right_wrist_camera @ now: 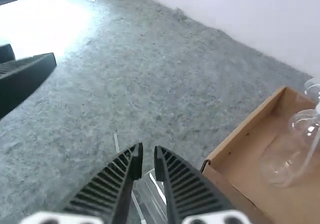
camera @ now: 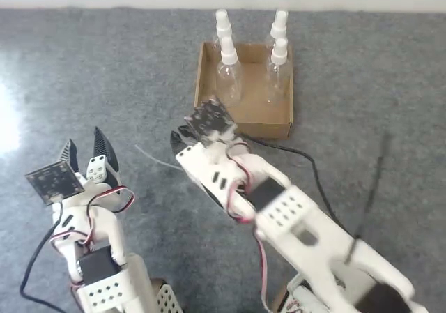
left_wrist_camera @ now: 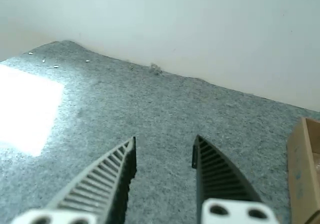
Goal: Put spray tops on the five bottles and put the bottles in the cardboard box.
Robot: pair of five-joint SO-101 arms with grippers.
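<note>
Apparently on the fifth: right gripper (right_wrist_camera: 148, 154), nearly shut, holds nothing at the near-left corner of the cardboard box (camera: 275, 126), four capped bottles (camera: 228, 76) inside. Left gripper (left_wrist_camera: 164, 149) gapes empty. Next, the fifth bottle needs a top.

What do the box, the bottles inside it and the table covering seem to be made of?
Box: matte brown cardboard, judging by its flat tan walls. Bottles: likely clear glossy plastic, the box showing through; spray tops look like white opaque plastic. Table covering: grey felt or carpet, fuzzy and mottled.
</note>
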